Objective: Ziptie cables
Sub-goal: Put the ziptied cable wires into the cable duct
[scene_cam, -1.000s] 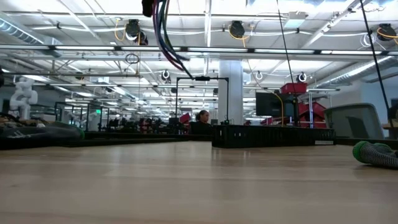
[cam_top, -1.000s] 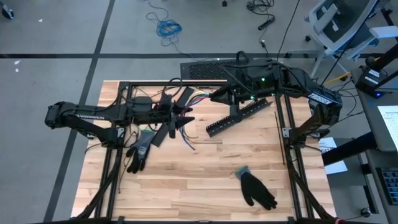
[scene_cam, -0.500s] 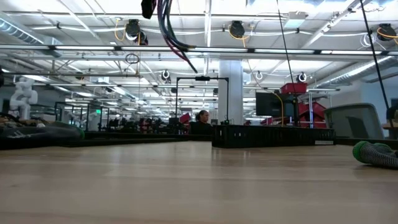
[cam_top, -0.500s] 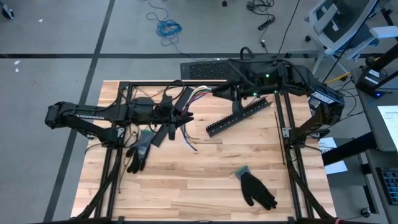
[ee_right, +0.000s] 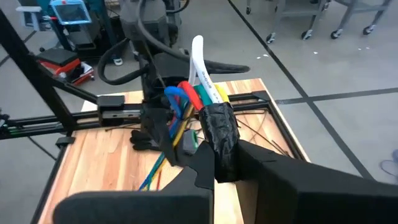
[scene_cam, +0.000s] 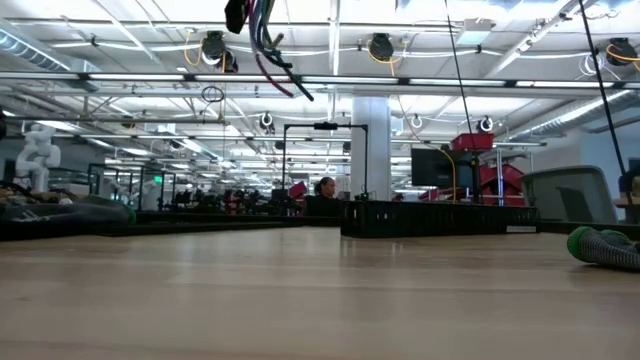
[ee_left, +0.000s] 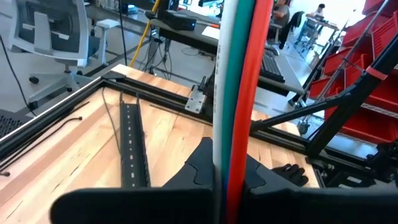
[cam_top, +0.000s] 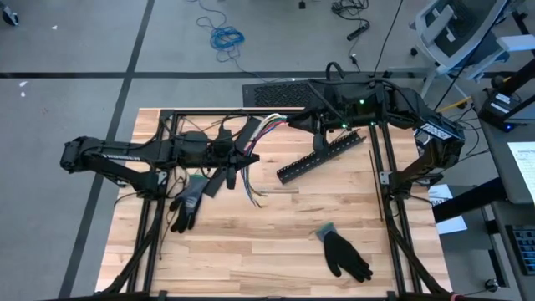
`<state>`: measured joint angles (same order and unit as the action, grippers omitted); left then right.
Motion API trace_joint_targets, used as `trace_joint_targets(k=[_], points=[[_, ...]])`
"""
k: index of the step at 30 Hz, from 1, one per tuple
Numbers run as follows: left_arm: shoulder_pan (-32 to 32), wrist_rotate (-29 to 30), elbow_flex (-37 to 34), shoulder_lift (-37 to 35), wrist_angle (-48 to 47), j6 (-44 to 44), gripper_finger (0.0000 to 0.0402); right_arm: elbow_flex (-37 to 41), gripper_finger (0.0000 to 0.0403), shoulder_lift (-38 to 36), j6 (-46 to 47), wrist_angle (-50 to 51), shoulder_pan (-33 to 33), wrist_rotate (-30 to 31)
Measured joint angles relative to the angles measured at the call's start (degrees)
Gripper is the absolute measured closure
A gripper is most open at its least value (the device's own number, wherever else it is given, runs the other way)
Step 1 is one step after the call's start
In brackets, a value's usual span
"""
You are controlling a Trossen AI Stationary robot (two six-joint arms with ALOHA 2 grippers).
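- Left gripper [cam_top: 241, 159], centre-left of the high view: fingers closed on one end of the cables [cam_top: 261, 140]. In the left wrist view the white, green and red strands [ee_left: 235, 93] run straight up out of the clamped fingers.
- Right gripper [cam_top: 294, 123], upper centre of the high view: closed on the opposite end of the cables. The right wrist view shows a black-taped section [ee_right: 221, 137] pinched between its fingers, with blue, red, green and white ends fanning out beyond the tape.
- The cables hang in the air between the two grippers, clear of the table [cam_top: 276, 238]. The low view shows them only at the top edge of the frame [scene_cam: 262, 30], well above the wood.
- Loose ends dangle below the left gripper in the centre of the high view.
- Black slotted strip [cam_top: 322, 156] lies diagonally, just right of centre, below the right gripper.
- Gloves: one [cam_top: 188, 202] at lower left, one [cam_top: 343, 253] at lower centre-right. Both untouched.
- No zip tie can be made out.
- Judgement: the step in hand is gathering the bundle. To do it well, keep both grips firm, hold the strands taut and parallel, and avoid twisting, so that a tie can close around all of them together.
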<state>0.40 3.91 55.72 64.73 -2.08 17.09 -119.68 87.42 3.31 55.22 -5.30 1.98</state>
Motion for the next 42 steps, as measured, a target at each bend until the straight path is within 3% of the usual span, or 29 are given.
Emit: trace_joint_targets(k=[23,42], points=[[0.00,-0.01,0.31,-0.11,-8.48,0.18,0.0381,0.17,0.0402,-1.18,0.35,-3.37,-1.20,6.25],[-0.06,1.71,-0.09,0.04,-6.58,-2.21,0.0382,-0.07,0.0399,-1.51,0.57,-4.09,-1.40,7.32]])
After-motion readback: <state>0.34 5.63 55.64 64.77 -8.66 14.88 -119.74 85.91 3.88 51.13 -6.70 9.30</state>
